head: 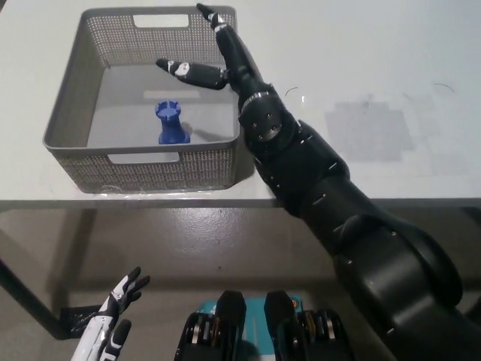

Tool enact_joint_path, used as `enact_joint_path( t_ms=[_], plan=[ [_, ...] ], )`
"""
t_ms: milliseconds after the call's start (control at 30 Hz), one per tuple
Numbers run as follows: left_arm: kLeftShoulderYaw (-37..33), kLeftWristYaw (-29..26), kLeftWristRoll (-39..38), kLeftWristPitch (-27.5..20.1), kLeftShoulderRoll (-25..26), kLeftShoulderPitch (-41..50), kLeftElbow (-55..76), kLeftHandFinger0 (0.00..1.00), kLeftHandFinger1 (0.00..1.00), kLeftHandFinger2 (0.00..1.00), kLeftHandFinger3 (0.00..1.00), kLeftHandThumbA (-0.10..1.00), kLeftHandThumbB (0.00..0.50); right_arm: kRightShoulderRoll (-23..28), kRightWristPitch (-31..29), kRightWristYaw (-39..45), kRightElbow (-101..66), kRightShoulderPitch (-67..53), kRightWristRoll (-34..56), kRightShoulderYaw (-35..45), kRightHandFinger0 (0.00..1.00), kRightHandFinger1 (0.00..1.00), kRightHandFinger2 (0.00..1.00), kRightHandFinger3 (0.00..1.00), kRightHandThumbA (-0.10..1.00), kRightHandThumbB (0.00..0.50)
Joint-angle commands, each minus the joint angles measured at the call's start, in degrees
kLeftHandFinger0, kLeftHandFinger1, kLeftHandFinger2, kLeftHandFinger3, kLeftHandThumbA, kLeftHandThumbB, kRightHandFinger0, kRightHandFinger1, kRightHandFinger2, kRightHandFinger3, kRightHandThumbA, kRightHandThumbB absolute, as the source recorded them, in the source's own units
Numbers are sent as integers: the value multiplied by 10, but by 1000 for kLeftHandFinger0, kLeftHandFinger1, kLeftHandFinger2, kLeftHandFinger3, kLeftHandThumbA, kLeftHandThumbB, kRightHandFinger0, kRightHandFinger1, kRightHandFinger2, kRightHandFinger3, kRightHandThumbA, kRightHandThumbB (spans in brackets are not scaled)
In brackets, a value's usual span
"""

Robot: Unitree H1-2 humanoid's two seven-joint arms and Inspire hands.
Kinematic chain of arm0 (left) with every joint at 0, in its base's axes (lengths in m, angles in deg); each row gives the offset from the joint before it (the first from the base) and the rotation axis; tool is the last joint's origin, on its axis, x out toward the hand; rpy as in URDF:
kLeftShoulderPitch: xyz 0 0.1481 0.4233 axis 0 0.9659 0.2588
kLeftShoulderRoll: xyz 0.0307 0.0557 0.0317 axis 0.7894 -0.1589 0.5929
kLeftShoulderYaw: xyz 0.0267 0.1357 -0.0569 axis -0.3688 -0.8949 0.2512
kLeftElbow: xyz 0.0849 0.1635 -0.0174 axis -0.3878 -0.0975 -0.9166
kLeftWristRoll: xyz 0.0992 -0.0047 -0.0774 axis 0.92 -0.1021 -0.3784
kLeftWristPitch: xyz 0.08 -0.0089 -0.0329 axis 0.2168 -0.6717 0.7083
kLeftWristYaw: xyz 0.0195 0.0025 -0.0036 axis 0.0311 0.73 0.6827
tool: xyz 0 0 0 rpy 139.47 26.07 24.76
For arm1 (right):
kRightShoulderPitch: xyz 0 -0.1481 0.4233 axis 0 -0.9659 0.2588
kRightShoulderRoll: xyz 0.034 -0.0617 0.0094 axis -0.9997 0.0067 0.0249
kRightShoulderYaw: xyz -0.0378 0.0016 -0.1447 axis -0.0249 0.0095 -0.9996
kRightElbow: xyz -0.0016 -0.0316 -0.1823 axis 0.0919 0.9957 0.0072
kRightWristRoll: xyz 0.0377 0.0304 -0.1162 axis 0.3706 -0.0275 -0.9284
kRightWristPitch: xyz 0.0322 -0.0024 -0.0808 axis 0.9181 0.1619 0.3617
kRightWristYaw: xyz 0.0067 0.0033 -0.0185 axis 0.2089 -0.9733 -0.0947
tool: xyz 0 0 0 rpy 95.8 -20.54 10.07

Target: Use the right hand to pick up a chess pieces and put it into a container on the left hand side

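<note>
Container point(79, 105) beneath the right hand point(218, 56): grey perforated mesh walls, matt, smooth floor. Chess piece point(170, 124) below the fingers: blue, smooth, plastic-looking. Right hand: black casing, slight sheen. Table point(361, 60) beside it: white, matt.

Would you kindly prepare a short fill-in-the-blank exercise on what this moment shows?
1. The blue chess piece stands upright inside the grey mesh ____.
2. The black right hand above the basket is ____ and holds nothing.
3. The white left hand is held in front of the ____ edge.

Missing words: basket; open; table's
</note>
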Motion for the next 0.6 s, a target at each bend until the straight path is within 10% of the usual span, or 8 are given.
enact_joint_path(
  t_ms=[0, 567],
  plan=[
    [-2, 9, 0, -17, 10, 0, 10, 1000, 1000, 910, 1000, 1000, 288, 18, -8, 24, -86, 11, -3, 4, 1000, 1000, 1000, 1000, 1000, 498],
    [3, 6, 3, -17, 16, 0, 3, 1000, 1000, 962, 1000, 1000, 282, 210, 164, 116, -851, -250, 88, 115, 1000, 1000, 1000, 1000, 1000, 431]
  ],
)
